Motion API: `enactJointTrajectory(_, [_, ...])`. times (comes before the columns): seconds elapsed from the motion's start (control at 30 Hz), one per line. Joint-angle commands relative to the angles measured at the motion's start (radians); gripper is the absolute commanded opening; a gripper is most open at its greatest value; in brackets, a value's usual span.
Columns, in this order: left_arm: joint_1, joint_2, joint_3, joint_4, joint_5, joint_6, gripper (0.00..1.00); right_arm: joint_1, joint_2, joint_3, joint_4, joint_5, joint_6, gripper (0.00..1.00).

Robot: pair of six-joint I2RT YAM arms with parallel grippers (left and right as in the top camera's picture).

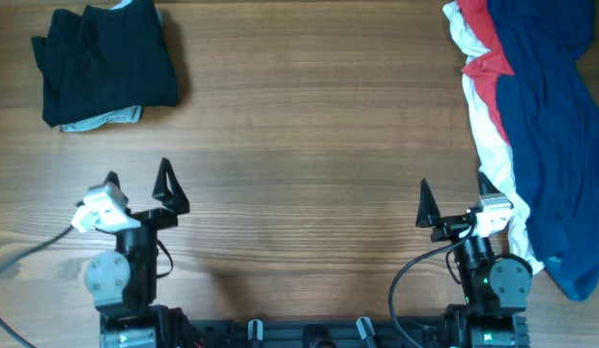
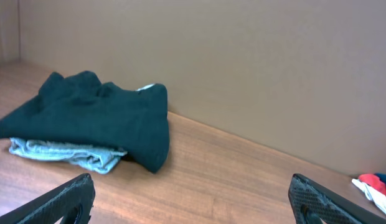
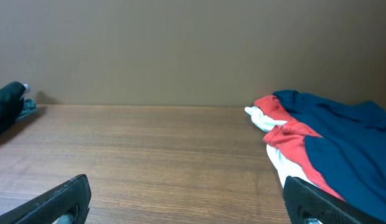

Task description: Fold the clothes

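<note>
Fingertips point(image 2: 73, 194) of the left gripper point(image 1: 137, 174) frame the bottom of its wrist view, spread wide and holding nothing. Right gripper point(image 1: 453, 188) is likewise spread and empty.

Overhead only: the right gripper's outer finger lies at the white cloth point(image 1: 495, 145) edge of the unfolded heap. Contact is possible but cannot be confirmed.

The heap, with navy garment point(image 1: 556, 126) and red garment point(image 1: 485, 68), runs along the right edge of the table point(image 1: 309, 126) and is cut off by the frame. The right wrist view shows only its far end.

Left wrist view shows the layering best: folded dark garment point(image 2: 87, 118) lies on a light blue piece point(image 2: 62, 152), far left corner.

Open wood spans between the piles, which are well apart.
</note>
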Motion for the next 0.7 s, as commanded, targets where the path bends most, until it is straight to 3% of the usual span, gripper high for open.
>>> enactJointTrajectory(0.0, [0.0,-0.106,-0.08,0.008,0.015,-0.02,1.0,0.004,-0.005,-0.001,0.005,0.009,-0.004,1.0])
enactJointTrajectory(0.47, [0.0,-0.251,-0.151,0.013,0.005,-0.039,1.0,0.004,-0.005,-0.002,0.005,0.009,-0.005,1.0])
enactJointTrajectory(0.67, [0.0,-0.251,-0.187,0.219,-0.011,-0.039,1.0,0.004,-0.005,-0.001,0.005,0.009,-0.005,1.0])
